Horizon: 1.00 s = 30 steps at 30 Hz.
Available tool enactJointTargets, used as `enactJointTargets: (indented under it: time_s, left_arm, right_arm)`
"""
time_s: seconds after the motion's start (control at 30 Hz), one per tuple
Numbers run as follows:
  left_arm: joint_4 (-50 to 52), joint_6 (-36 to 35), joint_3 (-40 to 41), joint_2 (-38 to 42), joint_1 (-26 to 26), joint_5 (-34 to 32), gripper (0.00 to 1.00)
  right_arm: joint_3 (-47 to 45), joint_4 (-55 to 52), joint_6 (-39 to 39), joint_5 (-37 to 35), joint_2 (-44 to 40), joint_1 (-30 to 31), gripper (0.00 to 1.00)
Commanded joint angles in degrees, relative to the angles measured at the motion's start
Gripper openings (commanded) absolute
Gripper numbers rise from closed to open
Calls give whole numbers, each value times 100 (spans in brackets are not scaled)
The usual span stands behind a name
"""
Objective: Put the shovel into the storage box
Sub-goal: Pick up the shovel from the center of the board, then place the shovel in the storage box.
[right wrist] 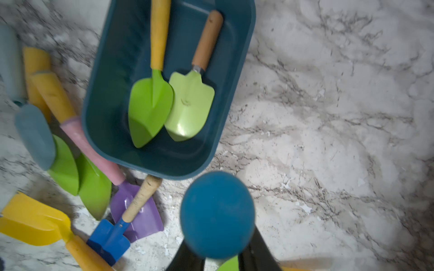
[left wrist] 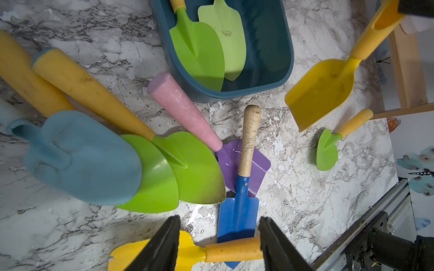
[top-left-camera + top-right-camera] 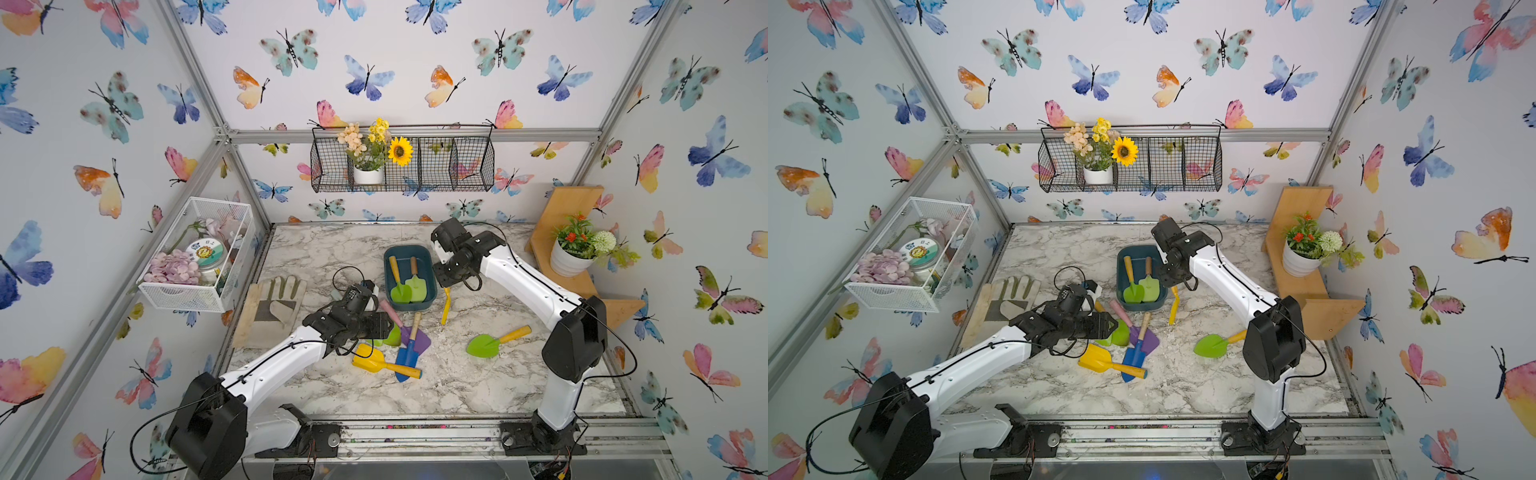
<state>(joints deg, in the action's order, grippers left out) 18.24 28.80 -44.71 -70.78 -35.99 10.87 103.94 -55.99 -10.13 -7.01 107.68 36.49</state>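
Currently the right claw is clamped on the handle of a yellow shovel, which hangs tilted, blade down, just beside the storage box, at its near corner on the right arm's side. Two green shovels lie side by side inside that box, blades toward the robot. The left claw hovers with its jaws apart and empty over a blue shovel, which lies on the marbled desk in a loose pile near the box.
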Motion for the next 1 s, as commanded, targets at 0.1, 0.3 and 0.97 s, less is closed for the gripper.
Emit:
enactJointTargets:
  time_s: [0.1,0.3,0.97]
  left_arm:
    - [93,187,-187,9,58,-22,59]
    - [136,271,-83,214,143,-63,59]
    - [151,284,79,386,292,-41,59]
  right_arm:
    - [1405,-227,-211,384,736,42,25]
    - [2627,-343,-387,552,1484,42,25]
    - [1638,947,-700,693,2002,42,44]
